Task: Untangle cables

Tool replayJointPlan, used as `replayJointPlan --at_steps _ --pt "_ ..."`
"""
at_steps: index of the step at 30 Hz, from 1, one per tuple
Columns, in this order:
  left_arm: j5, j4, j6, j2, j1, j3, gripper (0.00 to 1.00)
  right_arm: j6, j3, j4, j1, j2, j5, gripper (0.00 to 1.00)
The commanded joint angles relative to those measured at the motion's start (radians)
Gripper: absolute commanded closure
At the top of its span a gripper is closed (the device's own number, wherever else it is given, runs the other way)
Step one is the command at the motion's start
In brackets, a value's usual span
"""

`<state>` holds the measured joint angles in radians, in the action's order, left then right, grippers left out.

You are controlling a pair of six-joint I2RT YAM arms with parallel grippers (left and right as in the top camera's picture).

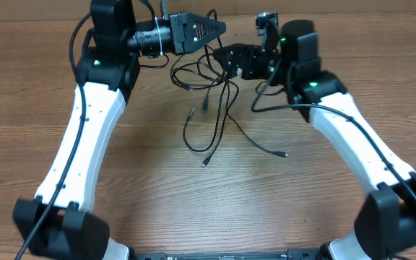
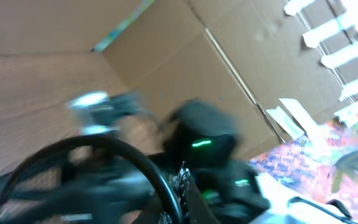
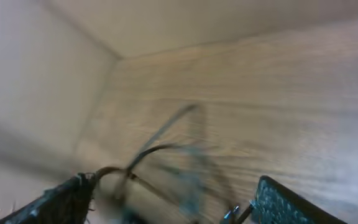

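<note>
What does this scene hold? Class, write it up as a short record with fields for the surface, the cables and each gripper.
surface: wooden table
cables: thin, black, tangled at the far side between the two grippers; loose plug ends trail toward the near side
left gripper: shut, at the top of the tangle; whether it pinches a strand cannot be told
right gripper: open, jaws wide apart, blurred strands between them

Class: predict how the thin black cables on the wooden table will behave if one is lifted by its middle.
Probably floppy: the thin black cables lie in loose curves, so both ends would droop. Likely light, being so thin. Strands cross, so neighbours may drag along.
</note>
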<state>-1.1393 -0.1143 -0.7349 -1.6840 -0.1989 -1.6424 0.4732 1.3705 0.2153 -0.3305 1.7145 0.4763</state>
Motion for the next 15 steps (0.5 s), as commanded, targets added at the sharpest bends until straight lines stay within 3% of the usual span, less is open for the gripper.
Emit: replayJointPlan --at_steps 1,5,10,15 --pt "0.023 0.007 -0.025 0.107 -0.013 -0.010 0.96 0.215 0.008 0.001 -0.023 0.069 -0.252 0.18" --pt "0.020 0.006 -0.032 0.172 0.022 -0.010 0.96 0.260 0.008 0.078 -0.017 0.094 -0.409 0.18" --pt "0.019 0.006 -0.032 0.239 0.136 -0.010 0.96 0.260 0.008 0.293 0.022 0.094 -0.686 0.12" --pt "0.019 0.007 -0.041 0.280 0.290 -0.010 0.96 0.259 0.008 0.475 0.150 0.094 -0.836 0.08"
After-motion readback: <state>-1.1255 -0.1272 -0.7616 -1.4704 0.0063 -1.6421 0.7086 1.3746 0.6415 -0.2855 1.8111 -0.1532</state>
